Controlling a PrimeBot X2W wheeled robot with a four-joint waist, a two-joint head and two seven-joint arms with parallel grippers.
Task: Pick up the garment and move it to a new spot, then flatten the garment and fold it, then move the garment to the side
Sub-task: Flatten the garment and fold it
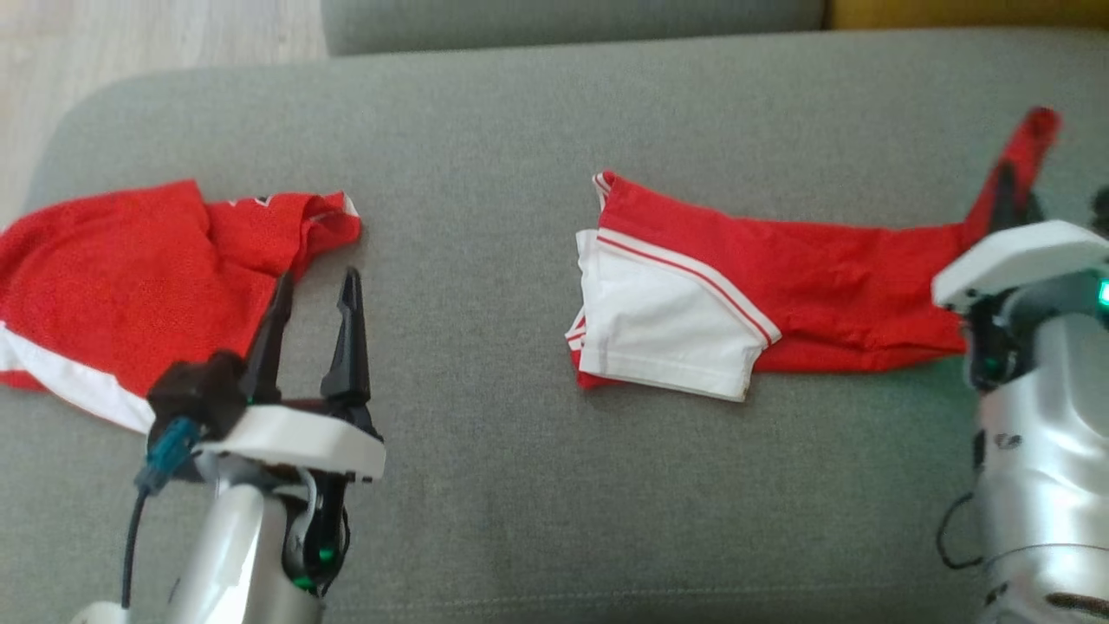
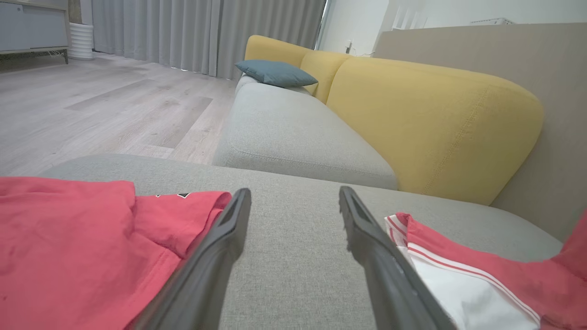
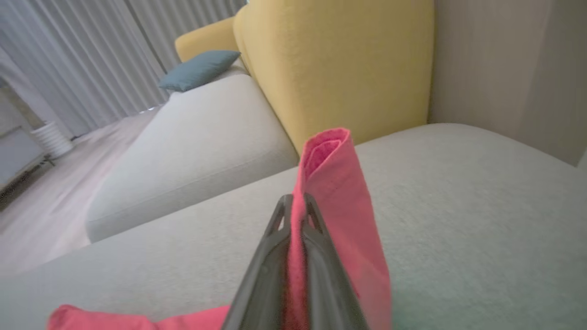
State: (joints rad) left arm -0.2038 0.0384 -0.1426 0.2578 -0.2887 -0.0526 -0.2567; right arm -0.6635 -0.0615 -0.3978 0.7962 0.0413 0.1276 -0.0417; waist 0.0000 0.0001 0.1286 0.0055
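The garment (image 1: 806, 277), red with a white striped sleeve, lies stretched across the middle and right of the grey cushion (image 1: 520, 121). Its right end is lifted off the cushion, and my right gripper (image 1: 1005, 204) is shut on that raised red edge. In the right wrist view the red cloth (image 3: 341, 183) stands up out of the shut right gripper (image 3: 293, 201). My left gripper (image 1: 316, 290) is open and holds nothing. It hovers over bare cushion between the two red pieces. In the left wrist view its gripper (image 2: 293, 197) stands wide, with the garment (image 2: 481, 284) to its right.
A second red and white garment (image 1: 130, 269) lies crumpled at the cushion's left end, below and beside the left finger. Beyond the cushion are a yellow sofa back (image 2: 435, 119), a blue pillow (image 2: 275, 73) and wooden floor (image 2: 91, 114) on the left.
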